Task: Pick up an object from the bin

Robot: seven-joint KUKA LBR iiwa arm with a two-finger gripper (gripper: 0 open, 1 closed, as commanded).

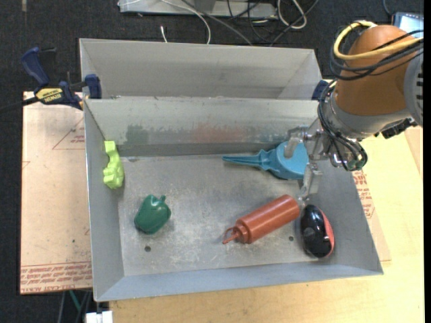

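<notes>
Bin: a grey metal tray with sloped walls is seen from above; five loose things are spread across its floor, well apart on the left and close together on the right.

Arm: it is brought in from the right edge, capped by an orange cover with cables looped round it, and is held over the bin's right wall.

Gripper: it is hung below the orange cover, over the rear right of the floor, above the wide end of the blue funnel. Whether it is spread or closed cannot be told, and nothing is seen to be held in it.

Red bottle: it is laid on its side at front right, with its nozzle pointed to the lower left and its base just below the gripper.

Blue funnel: it is laid near the back wall at right, its thin spout pointed left.

Black and red mouse-shaped thing: it is laid just beside the bottle's base, near the right wall.

Green pepper: it is set at front left, alone.

Yellow-green piece: it is rested against the left wall.
</notes>
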